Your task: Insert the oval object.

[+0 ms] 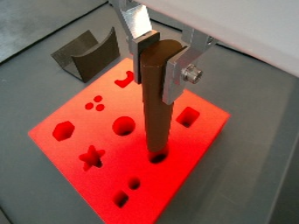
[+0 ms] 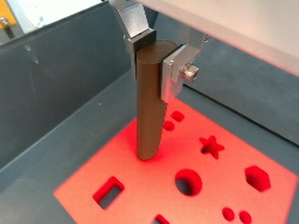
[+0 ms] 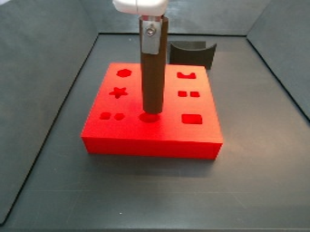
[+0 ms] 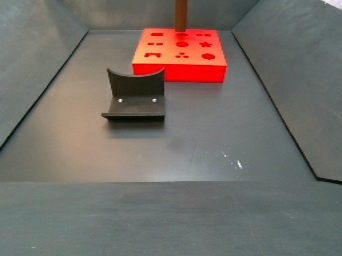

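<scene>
fixture (image 3: 191, 53) on table (image 3: 266, 172), behind red block's right | red block (image 3: 151, 138) mid-table | oval object (image 3: 151, 77) upright, lower end at a hole in red block | tool (image 1: 162, 54) above block, clamped on oval object's top

Slender brown oval object (image 1: 156, 96) upright between the gripper (image 1: 163, 45) fingers (image 1: 179, 73), lower end just above the red block (image 3: 151, 127)

Jaws and oval object (image 4: 182, 14) top cropped in a side view, red block (image 1: 128, 140) corner cropped in a wrist view
</scene>
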Tool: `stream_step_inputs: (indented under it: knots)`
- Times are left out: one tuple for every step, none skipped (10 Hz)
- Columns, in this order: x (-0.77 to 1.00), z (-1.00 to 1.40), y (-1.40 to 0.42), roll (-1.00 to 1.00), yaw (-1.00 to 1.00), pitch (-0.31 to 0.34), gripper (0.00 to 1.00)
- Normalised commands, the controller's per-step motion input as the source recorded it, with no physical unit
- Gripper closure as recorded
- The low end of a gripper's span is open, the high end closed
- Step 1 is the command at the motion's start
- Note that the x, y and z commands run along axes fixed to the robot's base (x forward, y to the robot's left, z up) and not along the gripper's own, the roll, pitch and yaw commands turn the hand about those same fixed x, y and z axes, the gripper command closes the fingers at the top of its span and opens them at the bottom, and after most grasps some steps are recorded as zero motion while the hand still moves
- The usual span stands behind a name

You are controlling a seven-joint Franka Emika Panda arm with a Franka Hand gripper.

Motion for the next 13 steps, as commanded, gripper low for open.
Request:
stream_step_inputs:
  knots:
    - [0.00,-0.03,0.00,0.00,0.00,0.000,1.00]
    - [-0.01,-0.24,0.00,-0.15,-0.05,0.033,1.00]
    - [-0.07,-0.10,0.00,-0.30,-0.03,0.000,1.00]
    - [-0.06,-0.01,0.02,-0.42,-0.03,-0.019,1.00]
    - [-0.06,0.00,0.14,-0.50,-0.01,-0.034,1.00]
    - [-0.06,-0.09,0.07,-0.38,0.00,-0.031,1.00]
    - [0.00,-0.06,0.00,0.03,0.00,0.000,1.00]
    - [0.00,-0.06,-0.09,0.17,0.00,0.000,1.00]
    - [0.00,-0.11,-0.15,0.37,0.04,0.000,1.00]
    - [-0.10,-0.14,-0.30,0.47,0.23,-0.043,1.00]
    - [0.00,-0.15,-0.25,0.29,0.10,0.000,1.00]
    - [0.00,-0.14,-0.05,0.09,0.00,0.040,1.00]
    - [0.00,-0.02,0.00,0.00,0.00,0.000,1.00]
